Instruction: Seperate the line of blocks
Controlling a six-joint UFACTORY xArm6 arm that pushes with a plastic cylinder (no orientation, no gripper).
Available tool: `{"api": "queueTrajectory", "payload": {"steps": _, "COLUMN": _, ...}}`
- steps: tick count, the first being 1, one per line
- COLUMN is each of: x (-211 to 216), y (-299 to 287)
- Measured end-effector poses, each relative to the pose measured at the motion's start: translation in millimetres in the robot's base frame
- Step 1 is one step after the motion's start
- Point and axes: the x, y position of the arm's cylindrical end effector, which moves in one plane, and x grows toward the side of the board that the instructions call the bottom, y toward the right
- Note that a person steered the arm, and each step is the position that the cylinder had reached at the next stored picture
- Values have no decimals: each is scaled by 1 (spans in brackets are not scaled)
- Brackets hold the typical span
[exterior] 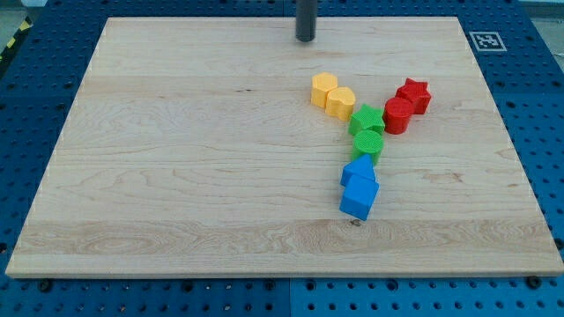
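My tip [305, 39] is at the view's top, well above the blocks and touching none. Below it the blocks form a Y shape. Two yellow blocks [324, 88] [340, 101] run down to the right into a green star [367, 118]. A red cylinder [397, 115] and a red star [413, 94] branch up to the right. A green cylinder [367, 145] sits below the green star. A blue block [359, 169] and a blue cube [359, 197] continue the line down.
The wooden board [176, 158] lies on a blue perforated table [538, 132]. A black-and-white marker tag [486, 40] sits by the board's top right corner.
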Motion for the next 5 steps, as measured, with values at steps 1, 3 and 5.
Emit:
{"api": "queueTrajectory", "payload": {"steps": 1, "x": 0, "y": 57}}
{"api": "queueTrajectory", "payload": {"steps": 3, "x": 12, "y": 185}}
{"api": "queueTrajectory", "payload": {"steps": 5, "x": 97, "y": 256}}
